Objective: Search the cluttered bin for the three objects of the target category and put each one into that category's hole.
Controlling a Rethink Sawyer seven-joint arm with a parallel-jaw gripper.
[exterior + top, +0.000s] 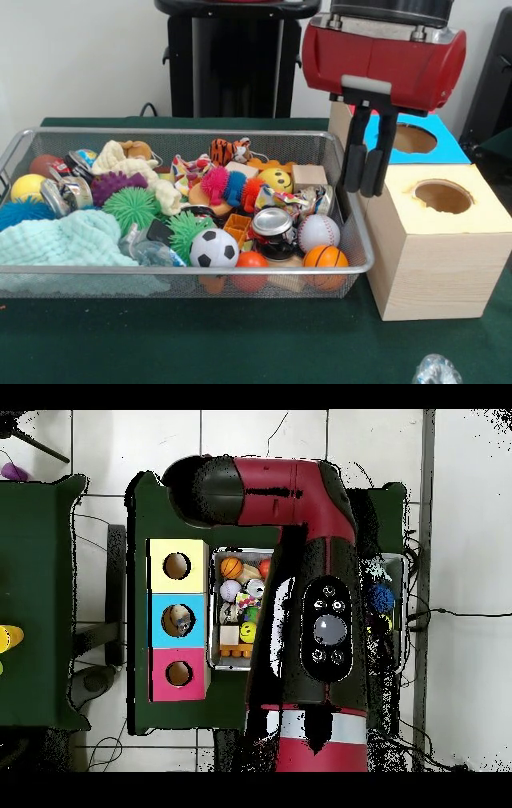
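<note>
A wire mesh bin holds mixed clutter. Near its front right lie a soccer ball, a baseball, a basketball and a crushed can. A second crushed can lies at the left. My gripper hangs shut and empty over the gap between the bin's right rim and the wooden box. The box's round hole is just right of the fingers. Behind it is the blue-topped box. In the overhead view my arm covers most of the bin and hides the gripper.
Also in the bin are spiky toys, a smiley ball, a tiger plush, wooden blocks and a pale green cloth. Overhead, cream, blue and pink box tops line up; something sits in the blue box's hole. A crumpled clear wrapper lies on the green table.
</note>
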